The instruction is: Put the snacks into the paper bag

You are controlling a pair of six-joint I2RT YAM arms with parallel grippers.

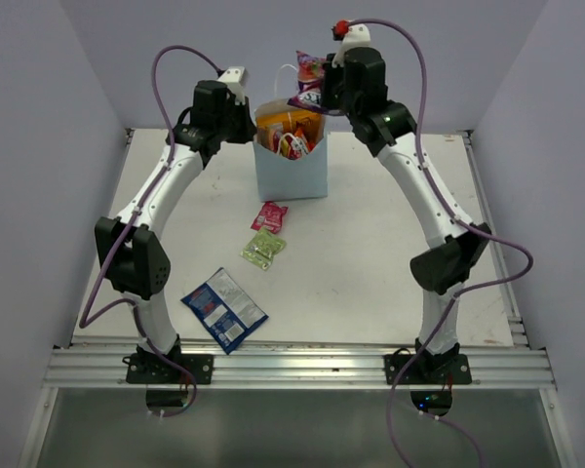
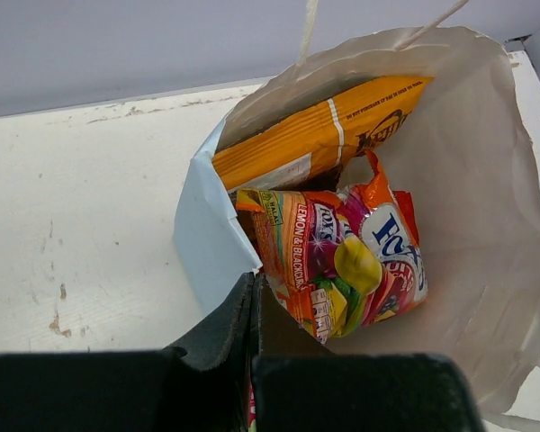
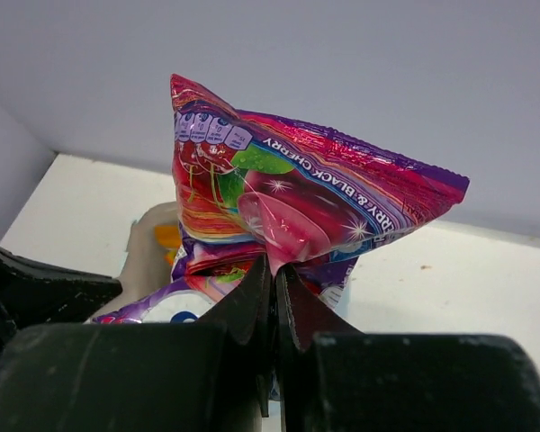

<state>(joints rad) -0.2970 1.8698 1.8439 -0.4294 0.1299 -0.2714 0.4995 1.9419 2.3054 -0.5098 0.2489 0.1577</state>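
Note:
The light blue paper bag [image 1: 291, 171] stands upright at the back middle of the table. It holds the orange chip bag [image 2: 319, 135] and a yellow-red candy bag [image 2: 342, 261]. My left gripper [image 1: 252, 125] is shut on the bag's left rim [image 2: 211, 238], one finger outside and one inside. My right gripper [image 1: 319, 94] is shut on the purple candy bag [image 3: 297, 198] and holds it above the bag's back right corner. A pink sachet [image 1: 270, 215], a green sachet [image 1: 262, 248] and a blue-white packet [image 1: 223, 308] lie on the table in front of the bag.
The white table [image 1: 370, 253] is walled by grey panels at the back and sides. A metal rail [image 1: 292, 366] runs along the near edge by both arm bases. One of the paper bag's thin handles [image 2: 306, 31] sticks up at its far rim.

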